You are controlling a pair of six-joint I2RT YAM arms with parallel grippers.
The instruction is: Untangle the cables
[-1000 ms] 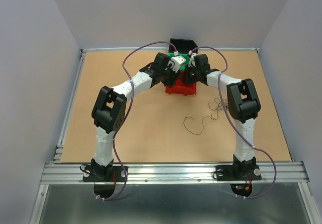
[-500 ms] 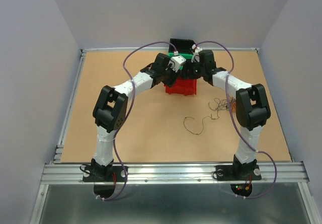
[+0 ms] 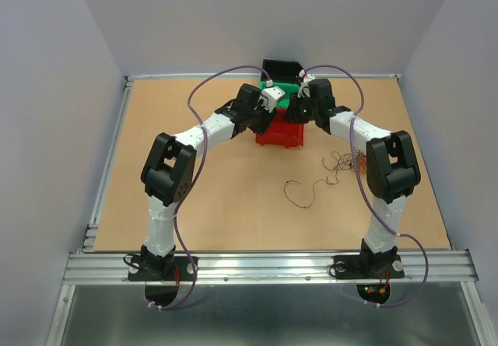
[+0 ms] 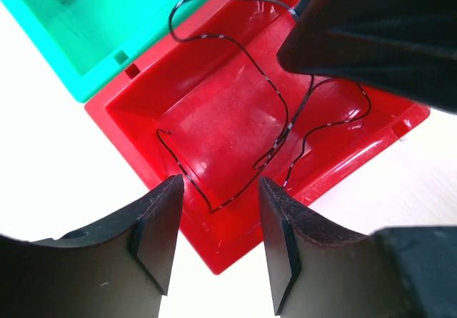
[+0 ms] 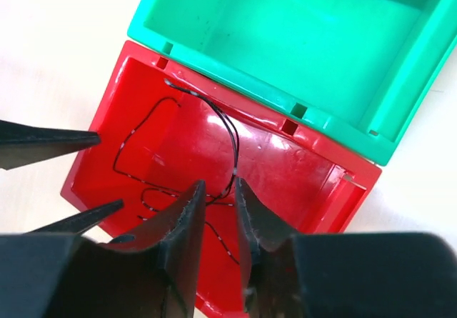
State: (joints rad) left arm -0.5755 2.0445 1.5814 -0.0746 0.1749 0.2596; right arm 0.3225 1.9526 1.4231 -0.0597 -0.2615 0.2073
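A thin dark curly wire (image 4: 278, 96) loops in the red bin (image 4: 214, 125), left claw (image 4: 221, 186) open, right claw (image 5: 219, 184) narrowly parted

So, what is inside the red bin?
One thin dark curly wire lies in the red bin. Part of it is covered by the right tool.

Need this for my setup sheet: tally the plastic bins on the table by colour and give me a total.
Red bin: 1
Green bin: 1
Black bin: 1
Total: 3
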